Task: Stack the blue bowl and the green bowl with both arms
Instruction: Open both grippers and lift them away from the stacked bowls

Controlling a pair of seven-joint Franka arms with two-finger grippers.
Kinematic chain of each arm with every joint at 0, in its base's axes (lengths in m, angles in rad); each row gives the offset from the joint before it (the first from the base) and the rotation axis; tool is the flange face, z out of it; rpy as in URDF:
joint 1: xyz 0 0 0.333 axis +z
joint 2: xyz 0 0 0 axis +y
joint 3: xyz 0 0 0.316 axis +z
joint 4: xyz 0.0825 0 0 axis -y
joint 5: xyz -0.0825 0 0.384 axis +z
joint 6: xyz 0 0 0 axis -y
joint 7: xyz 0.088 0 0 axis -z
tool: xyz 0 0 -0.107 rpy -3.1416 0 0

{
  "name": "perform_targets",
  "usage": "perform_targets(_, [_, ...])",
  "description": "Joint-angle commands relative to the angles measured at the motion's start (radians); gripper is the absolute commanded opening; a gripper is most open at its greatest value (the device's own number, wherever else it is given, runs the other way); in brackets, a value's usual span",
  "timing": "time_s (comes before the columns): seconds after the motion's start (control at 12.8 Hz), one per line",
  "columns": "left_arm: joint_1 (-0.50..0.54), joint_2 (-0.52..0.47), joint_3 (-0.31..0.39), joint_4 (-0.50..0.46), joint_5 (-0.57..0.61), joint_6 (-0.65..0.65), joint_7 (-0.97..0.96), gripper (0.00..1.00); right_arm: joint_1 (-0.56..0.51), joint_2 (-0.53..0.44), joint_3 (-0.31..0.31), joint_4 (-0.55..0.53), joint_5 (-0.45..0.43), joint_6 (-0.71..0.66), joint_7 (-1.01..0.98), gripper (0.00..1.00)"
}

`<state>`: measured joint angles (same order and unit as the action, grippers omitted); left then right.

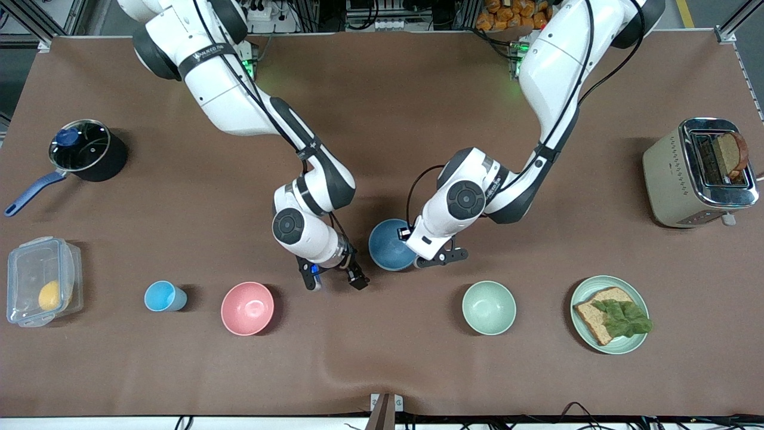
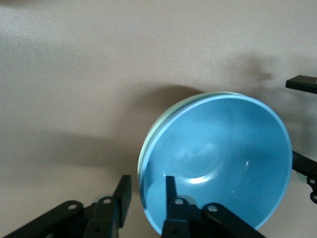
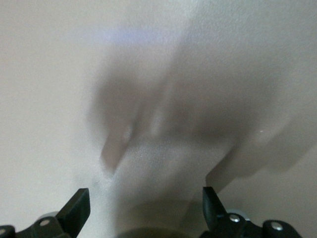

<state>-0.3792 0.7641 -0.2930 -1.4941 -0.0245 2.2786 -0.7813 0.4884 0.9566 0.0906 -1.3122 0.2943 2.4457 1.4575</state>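
Okay, stack looks made, I'm in the release step.
blue bowl: blue bowl (image 2: 223, 158) sits nested in the green bowl (image 2: 148, 146); only a thin green rim shows under it. Pair rests mid-counter (image 1: 382, 107), farther from the front camera than the pink bowl (image 1: 247, 308) and the mint bowl (image 1: 489, 307).
left gripper: left gripper (image 2: 146, 191) at the stack's rim, fingers (image 2: 171, 187) straddling the wall, one inside, one outside; parted, I judge the grip let go.
right gripper: right gripper (image 1: 333, 279) over bare counter beside the stack, fingers spread wide, grasping nothing, waiting.
next: I'd lift left straight up so the inside finger clears the rim without dragging the blue bowl.
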Motion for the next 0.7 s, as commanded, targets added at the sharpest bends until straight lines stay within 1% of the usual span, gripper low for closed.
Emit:
perform_targets(0.0, [-0.004,-0.029,0.014,0.018,0.025,0.004,-0.026,1.00,-0.030,-0.016,0.008,0.014,-0.009,-0.083,-0.083,1.00])
perform_targets(0.08, [0.002,-0.058,0.026,0.017,0.026,-0.001,-0.024,1.00,-0.043,-0.025,0.008,0.014,-0.007,-0.121,-0.116,1.00])
perform_targets(0.23, [0.029,-0.153,0.047,-0.003,0.040,-0.031,-0.024,1.00,-0.059,-0.053,0.006,0.014,-0.009,-0.189,-0.167,1.00])
perform_targets(0.31, [0.039,-0.204,0.055,-0.006,0.055,-0.084,-0.024,1.00,-0.070,-0.070,0.006,0.014,-0.010,-0.238,-0.208,1.00])
perform_targets(0.39, [0.067,-0.259,0.067,-0.015,0.121,-0.169,-0.009,1.00,-0.106,-0.088,0.008,0.016,-0.006,-0.291,-0.250,1.00])
perform_targets(0.47, [0.100,-0.311,0.063,-0.021,0.186,-0.250,0.013,1.00,-0.147,-0.105,0.018,0.016,-0.006,-0.350,-0.294,1.00])
perform_targets(0.62, [0.129,-0.415,0.063,-0.021,0.209,-0.402,0.056,1.00,-0.195,-0.151,0.017,0.021,-0.006,-0.483,-0.392,1.00])
